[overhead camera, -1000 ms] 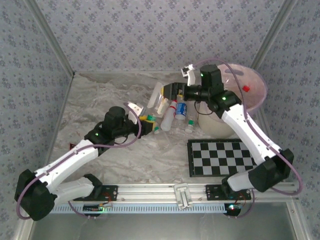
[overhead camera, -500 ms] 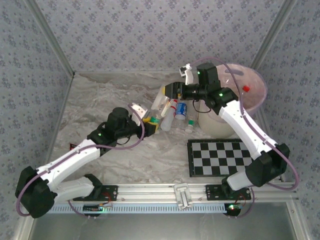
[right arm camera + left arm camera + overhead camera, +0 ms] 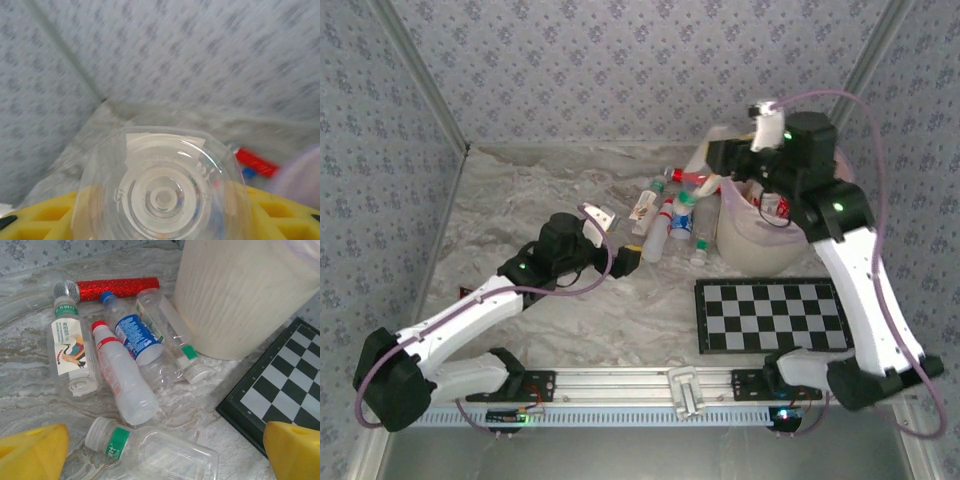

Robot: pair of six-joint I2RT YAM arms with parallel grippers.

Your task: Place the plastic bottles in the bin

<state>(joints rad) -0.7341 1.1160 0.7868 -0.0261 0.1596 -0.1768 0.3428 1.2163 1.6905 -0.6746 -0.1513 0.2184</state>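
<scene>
On my left, the left pincer [image 3: 626, 258] hangs low over the tabletop [image 3: 520, 210], well left of the bin [image 3: 752, 250]. Its yellow fingers [image 3: 31, 449] are spread wide apart and grip nothing. Under the gap between them the near bottle [image 3: 155, 452] lies on its side, clear, with a white cap and a green band, its cap pointing away from the bin. Beyond it, four more bottles lie on their sides in a loose heap left of the bin. The green-cap bottle [image 3: 70, 347], with a pictured label, is farthest from the bin. The red-cap bottle [image 3: 120, 377] lies just beside it, and then comes the blue-cap bottle [image 3: 131, 332], resting against its neighbours. The clear bottle [image 3: 172, 347] is closest to the bin, with its white cap near the bin's foot. Behind the heap the red tube [image 3: 117, 286] lies flat, its right end close to the bin's wall. Further right, the right pincer [image 3: 713, 158] is raised off the tabletop at the bin's far left rim. I can't tell whether it is over the rim or just beside it. It is clamped on the held bottle [image 3: 162, 165], whose clear round base faces my wrist camera between the yellow fingers [image 3: 45, 215]. The checkerboard [image 3: 775, 315] lies flat just beside the bin's near side.
</scene>
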